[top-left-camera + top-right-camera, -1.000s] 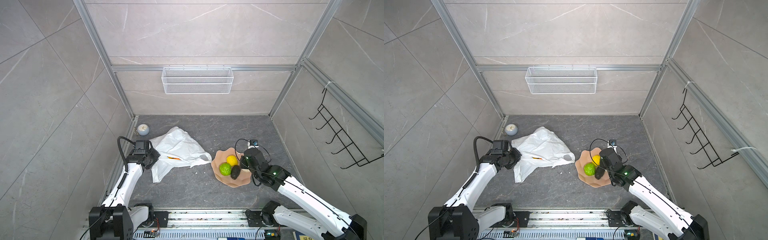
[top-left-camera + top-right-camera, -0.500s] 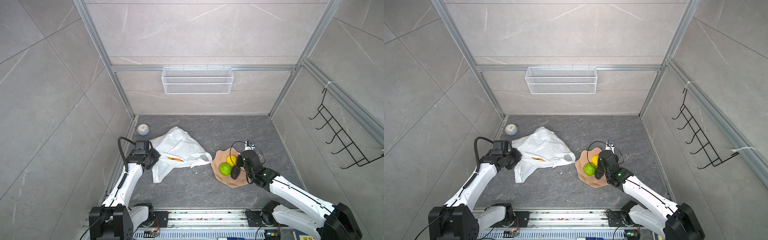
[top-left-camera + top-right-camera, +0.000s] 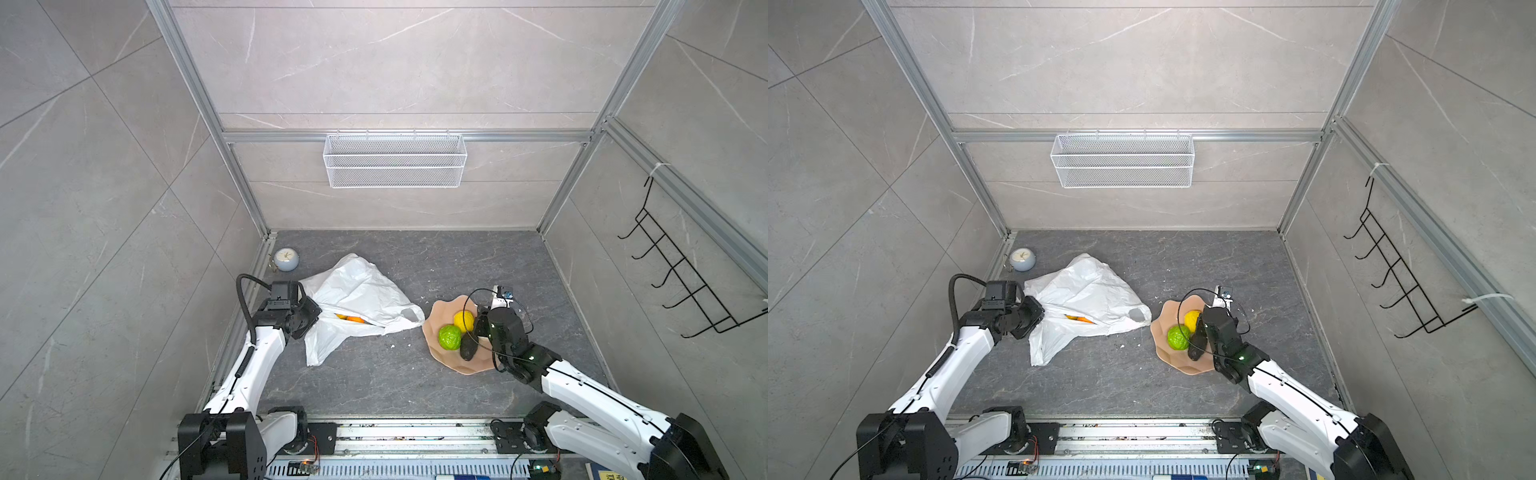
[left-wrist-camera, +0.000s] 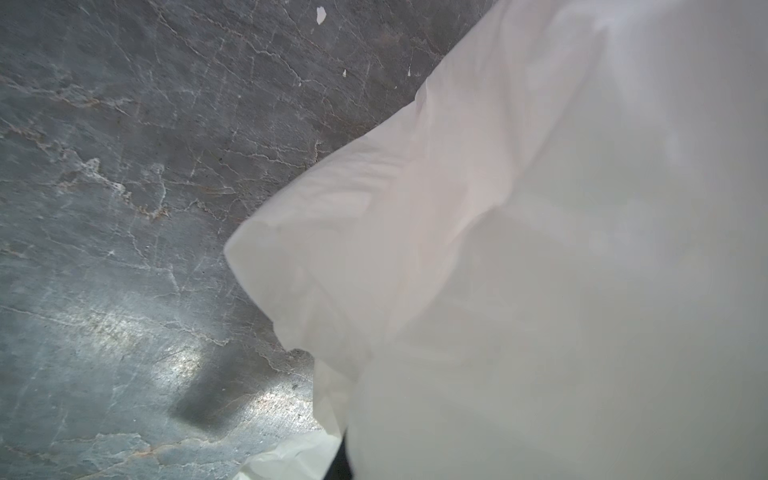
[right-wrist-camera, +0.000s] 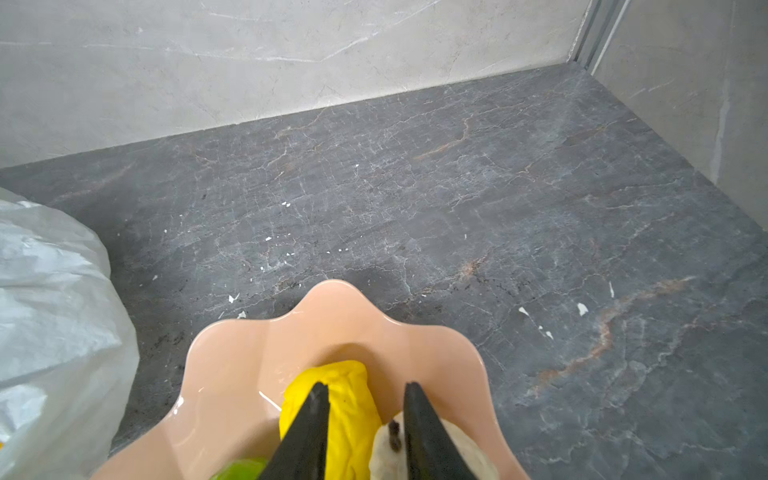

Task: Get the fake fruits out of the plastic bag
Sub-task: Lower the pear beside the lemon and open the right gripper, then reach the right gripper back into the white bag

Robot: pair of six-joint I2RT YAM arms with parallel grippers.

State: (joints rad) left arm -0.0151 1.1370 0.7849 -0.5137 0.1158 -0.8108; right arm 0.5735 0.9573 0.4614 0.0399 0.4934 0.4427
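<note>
The white plastic bag (image 3: 357, 291) (image 3: 1084, 291) lies crumpled on the dark floor, and an orange fruit (image 3: 353, 319) shows in its mouth. My left gripper (image 3: 313, 318) is shut on the bag's edge; bag film (image 4: 540, 249) covers the right half of the left wrist view and hides the fingers. On the pink scalloped plate (image 3: 440, 307) (image 5: 232, 374) lie a bumpy yellow fruit (image 3: 463, 321) (image 5: 345, 399), a bumpy green one (image 3: 450, 337) and a dark green oval (image 3: 467, 353). My right gripper (image 5: 365, 386) (image 3: 478, 328) hangs open low over the plate. A cream pear (image 5: 382, 457) lies under its fingers.
A small round clock (image 3: 286, 259) stands in the back left corner. A white wire mesh basket (image 3: 395, 160) hangs on the back wall and a black hook rack (image 3: 673, 274) on the right wall. White flecks dot the floor between bag and plate.
My right gripper has come down over the plate and its jaws have parted, leaving the pear on the plate. The left arm and the bag have not moved.
</note>
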